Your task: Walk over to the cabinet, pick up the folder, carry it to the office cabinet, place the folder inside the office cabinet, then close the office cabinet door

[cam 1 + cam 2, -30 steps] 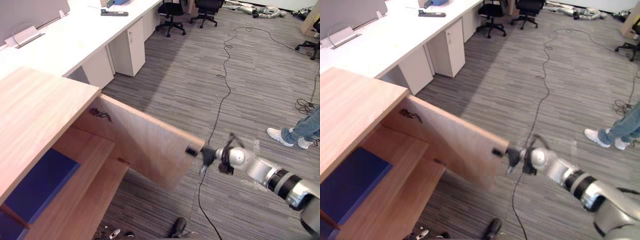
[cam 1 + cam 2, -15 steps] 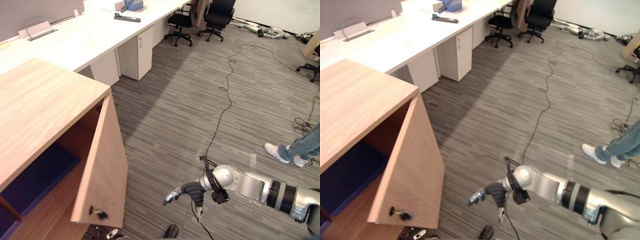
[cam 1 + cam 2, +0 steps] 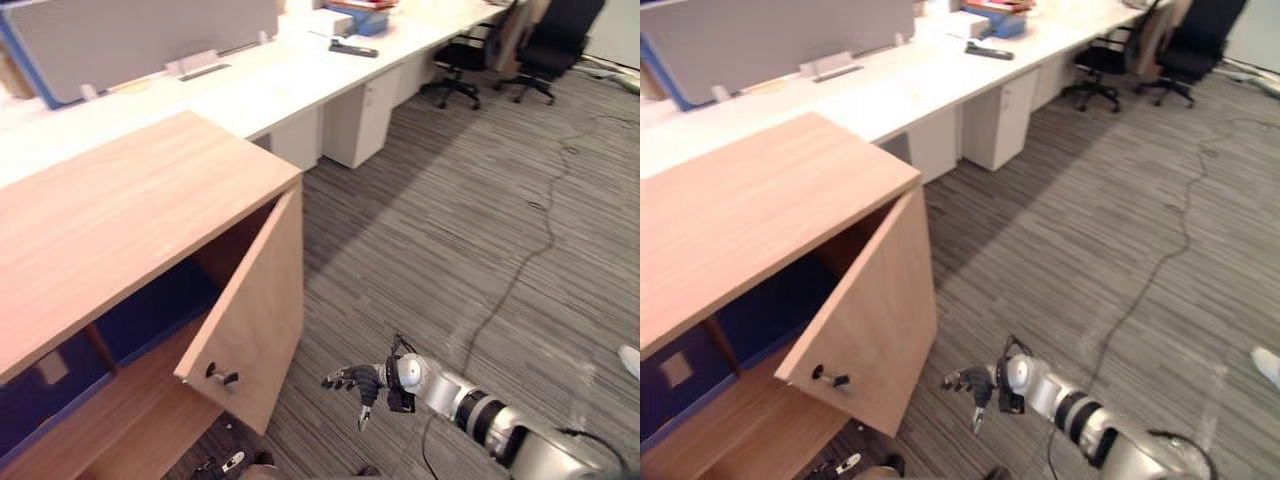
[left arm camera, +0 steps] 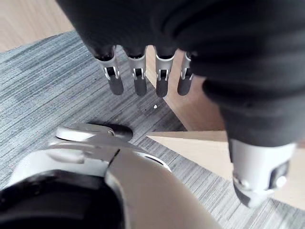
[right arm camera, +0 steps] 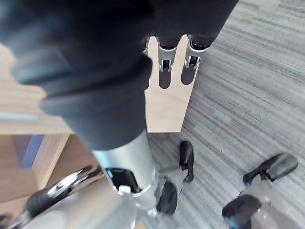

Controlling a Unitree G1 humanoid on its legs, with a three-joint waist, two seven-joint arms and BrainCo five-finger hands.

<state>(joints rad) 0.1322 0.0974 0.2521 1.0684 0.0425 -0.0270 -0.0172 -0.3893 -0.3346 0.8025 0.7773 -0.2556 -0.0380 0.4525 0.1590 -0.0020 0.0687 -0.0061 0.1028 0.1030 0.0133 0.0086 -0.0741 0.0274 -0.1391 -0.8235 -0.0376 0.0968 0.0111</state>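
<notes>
Since the blue folder [image 3: 150, 315] already lies inside the office cabinet [image 3: 120, 210] and its door [image 3: 255, 310] hangs ajar, I'd lay my empty, loose-fingered right hand [image 3: 352, 380] flat beside the knob [image 3: 222, 377] and push steadily, left hand [image 4: 162, 28] hanging open

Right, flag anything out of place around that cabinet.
The cabinet door stands ajar, swung partway out rather than flush with the front, so the blue folder inside shows. The right hand hovers open over the carpet beside it, not touching. Nothing looks spilled or damaged.
</notes>
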